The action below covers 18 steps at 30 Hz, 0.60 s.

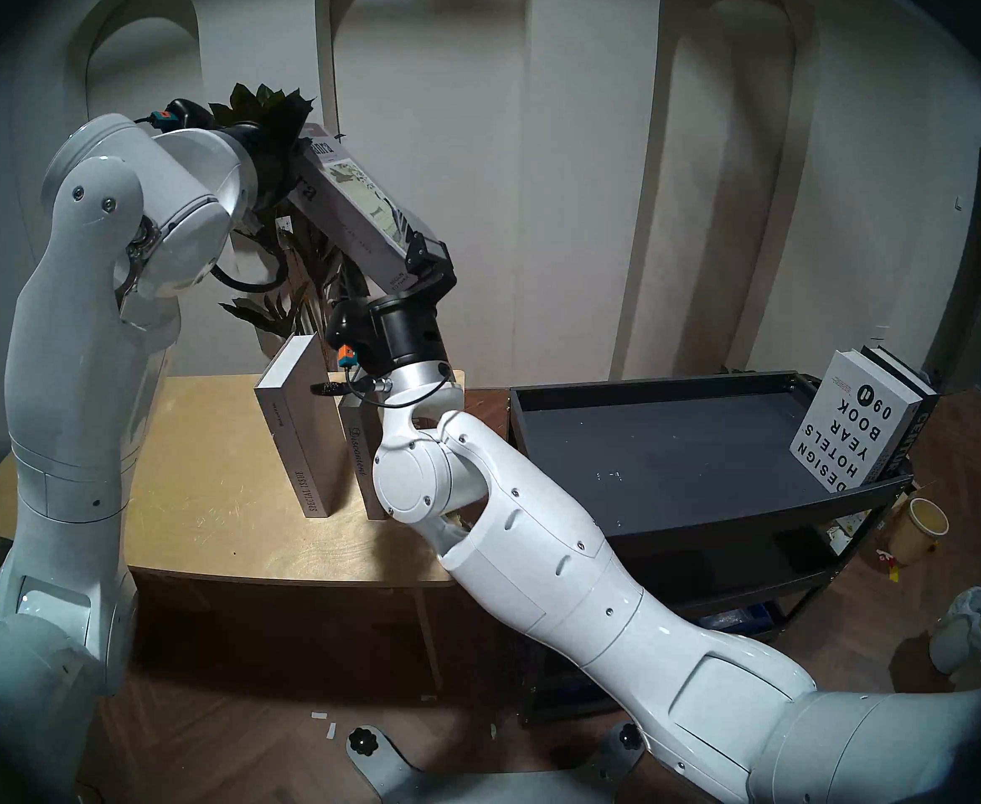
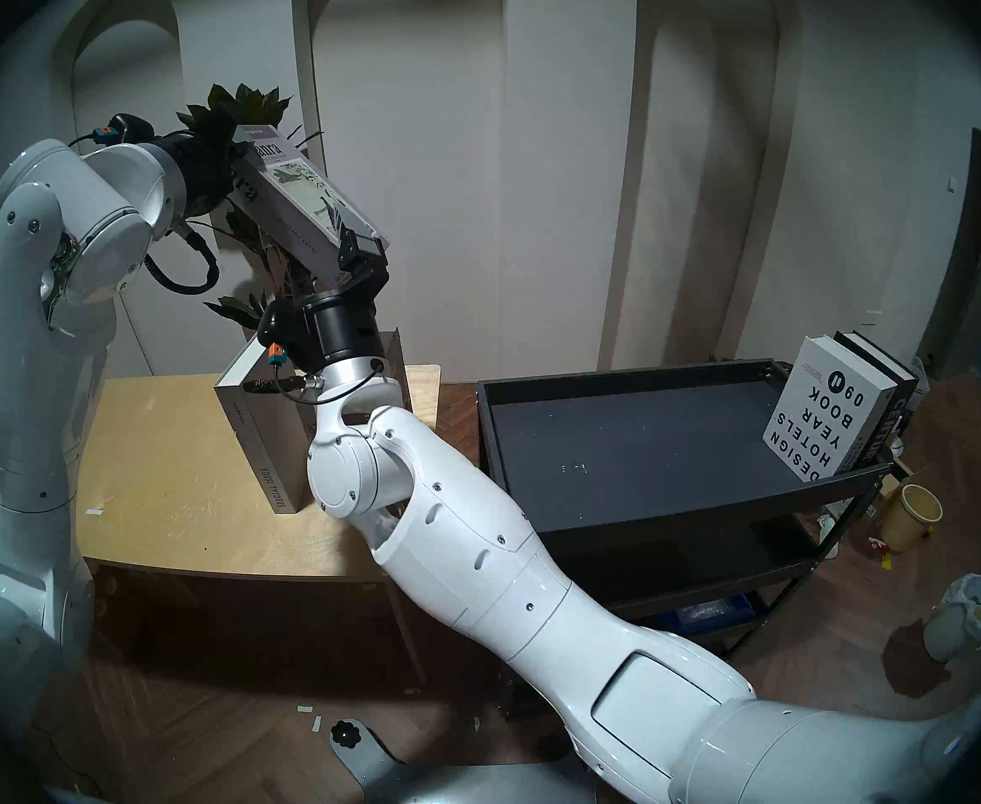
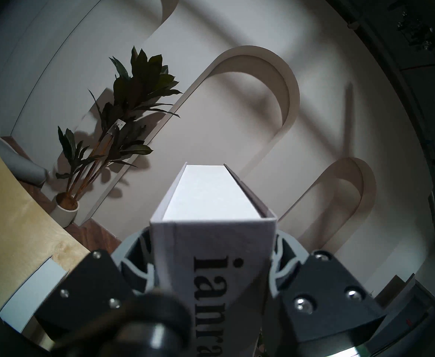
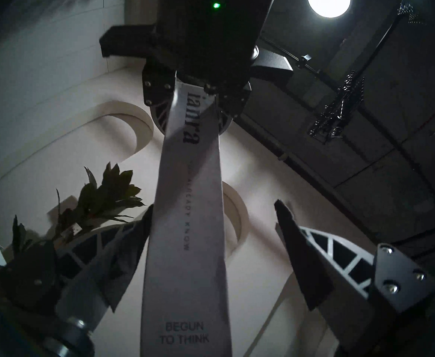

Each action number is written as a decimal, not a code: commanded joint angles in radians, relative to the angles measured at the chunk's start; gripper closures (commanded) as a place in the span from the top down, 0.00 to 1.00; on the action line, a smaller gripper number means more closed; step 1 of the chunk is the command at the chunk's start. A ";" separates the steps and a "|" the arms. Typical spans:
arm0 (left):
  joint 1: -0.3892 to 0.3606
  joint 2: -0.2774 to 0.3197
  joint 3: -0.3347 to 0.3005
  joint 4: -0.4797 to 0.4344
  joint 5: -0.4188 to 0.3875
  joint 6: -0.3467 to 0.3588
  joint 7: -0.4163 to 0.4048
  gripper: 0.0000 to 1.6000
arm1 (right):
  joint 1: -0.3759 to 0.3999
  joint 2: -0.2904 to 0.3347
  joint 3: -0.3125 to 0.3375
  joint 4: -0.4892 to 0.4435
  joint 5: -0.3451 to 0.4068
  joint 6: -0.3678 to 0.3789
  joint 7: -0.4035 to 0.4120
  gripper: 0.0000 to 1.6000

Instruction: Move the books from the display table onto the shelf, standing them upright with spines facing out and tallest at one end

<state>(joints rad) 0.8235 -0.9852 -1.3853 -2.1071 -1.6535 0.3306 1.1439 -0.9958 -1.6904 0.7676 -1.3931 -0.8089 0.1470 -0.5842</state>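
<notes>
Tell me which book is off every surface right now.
The grey "ianra" book, held in the air by the left gripper. The others stand on the table or the shelf.

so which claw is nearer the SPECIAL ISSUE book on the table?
Right. The right claw is up above the SPECIAL ISSUE book, open around the lower end of the raised grey book. The left claw grips that book's higher, farther end.

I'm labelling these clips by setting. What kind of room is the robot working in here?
Probably a staged showroom or lab mock-up of a home interior: white wall panels with arched niches, a potted plant, herringbone wood flooring, plus a plywood table and a black metal rack.
</notes>
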 commanded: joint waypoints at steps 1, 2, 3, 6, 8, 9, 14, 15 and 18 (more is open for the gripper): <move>-0.049 -0.028 0.005 -0.019 -0.006 -0.016 0.056 0.00 | 0.087 -0.109 0.005 0.069 -0.029 -0.001 -0.097 1.00; -0.052 -0.029 0.006 -0.019 -0.006 -0.018 0.066 0.00 | 0.090 -0.117 0.003 0.082 -0.027 -0.002 -0.110 1.00; -0.054 -0.029 0.006 -0.018 -0.007 -0.019 0.072 0.00 | 0.091 -0.126 0.001 0.091 -0.027 -0.002 -0.119 1.00; -0.063 -0.035 0.008 -0.017 -0.013 -0.024 0.100 0.00 | 0.097 -0.154 -0.001 0.133 -0.025 -0.005 -0.161 0.42; -0.068 -0.039 0.008 -0.017 -0.016 -0.029 0.114 0.00 | 0.103 -0.175 0.004 0.162 -0.026 -0.006 -0.185 0.00; -0.071 -0.040 0.007 -0.017 -0.017 -0.029 0.119 0.00 | 0.105 -0.176 0.003 0.170 -0.025 -0.008 -0.193 0.00; -0.077 -0.057 0.004 -0.032 -0.036 -0.041 0.150 0.00 | 0.139 -0.221 0.026 0.265 -0.024 -0.034 -0.279 0.00; -0.077 -0.057 0.004 -0.032 -0.036 -0.041 0.150 0.00 | 0.139 -0.221 0.026 0.265 -0.024 -0.034 -0.279 0.00; -0.090 -0.066 0.007 -0.042 -0.048 -0.041 0.161 0.00 | 0.163 -0.233 0.039 0.308 -0.023 -0.057 -0.319 0.00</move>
<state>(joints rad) 0.7723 -1.0333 -1.3758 -2.1296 -1.6882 0.2934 1.2916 -0.9079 -1.8512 0.7803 -1.1183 -0.8324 0.1235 -0.8225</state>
